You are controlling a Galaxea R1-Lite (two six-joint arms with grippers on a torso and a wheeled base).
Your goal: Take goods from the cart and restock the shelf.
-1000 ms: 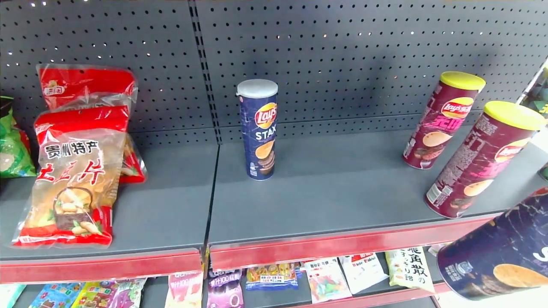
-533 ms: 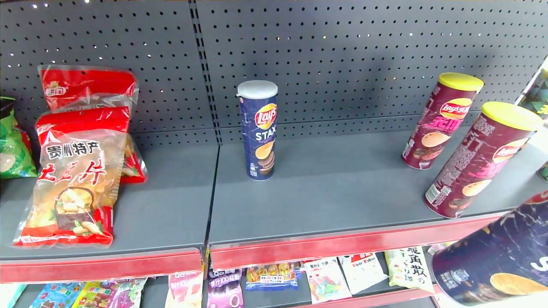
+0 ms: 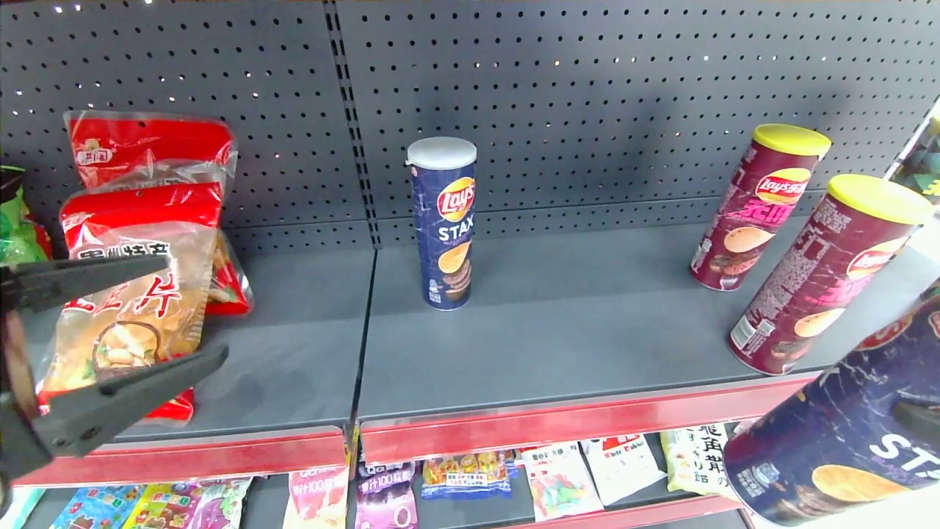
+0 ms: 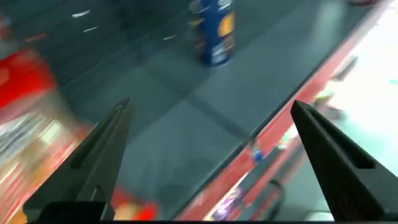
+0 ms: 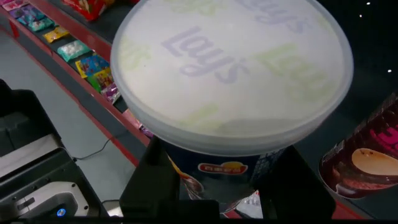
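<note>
R tool (image 5: 217, 190) pinched blue can (image 3: 852, 433) at 4 o'clock, below shelf (image 3: 587, 338) edge; L tool (image 3: 194, 307) spread, empty, at 9. Risk: lifting in, can could've clipped red lip (image 3: 587, 420) or toppled maroon cans (image 3: 822, 279).

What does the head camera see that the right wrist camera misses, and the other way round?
Head camera: the upright blue can and the left gripper, fingers open. Right wrist camera: the pale lid seen from above. Both: the held can, a maroon can and the small packets below.
</note>
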